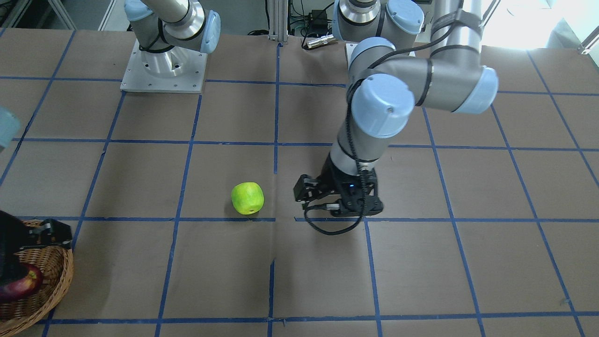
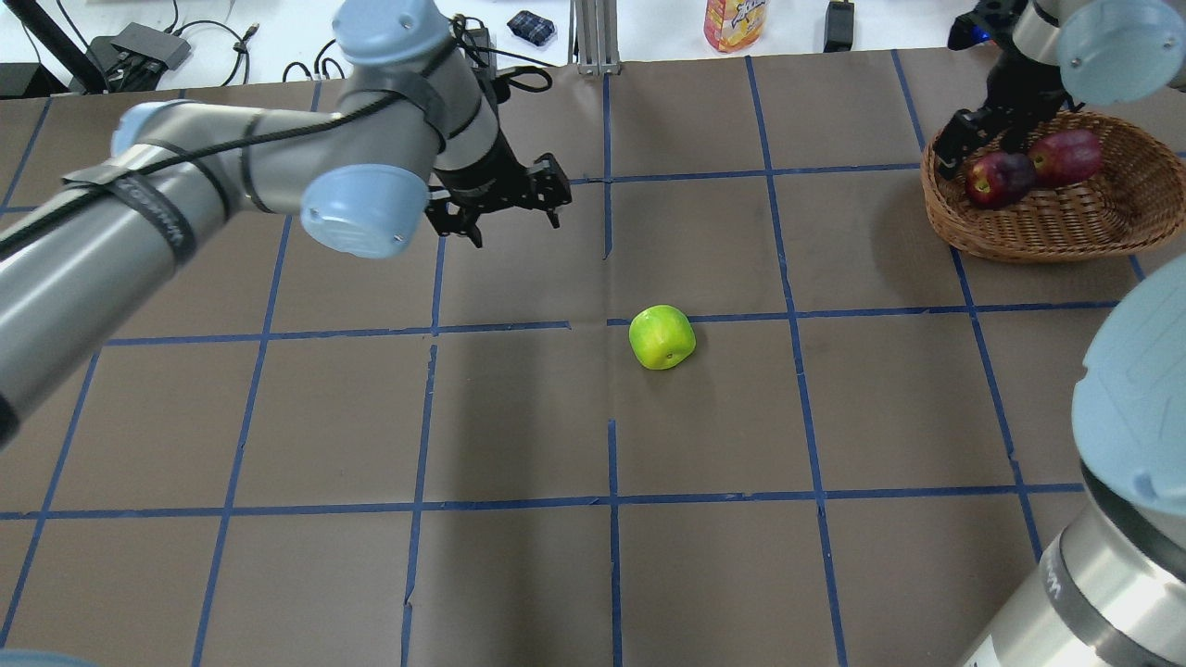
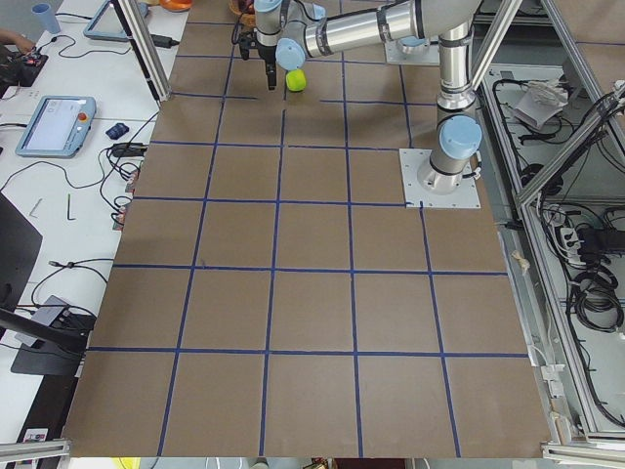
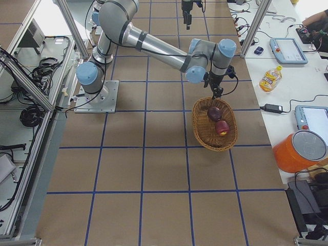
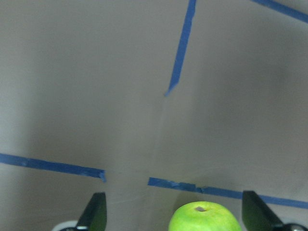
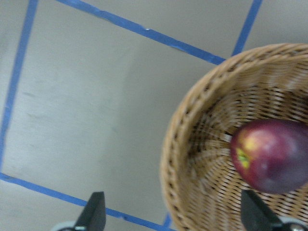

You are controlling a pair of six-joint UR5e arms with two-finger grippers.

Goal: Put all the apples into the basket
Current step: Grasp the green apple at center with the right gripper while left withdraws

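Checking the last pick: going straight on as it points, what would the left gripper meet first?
Perhaps the green apple, seen between the left gripper's fingers, or perhaps the table beside it; depth is unclear, so I can't tell which.

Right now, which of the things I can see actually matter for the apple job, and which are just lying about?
Part of the job:
- wicker basket
- streaky red apple and dark maroon apple, both inside it
- green apple, loose on the table

Just lying about:
- drink bottle
- orange tub
- handheld screen
- black power brick
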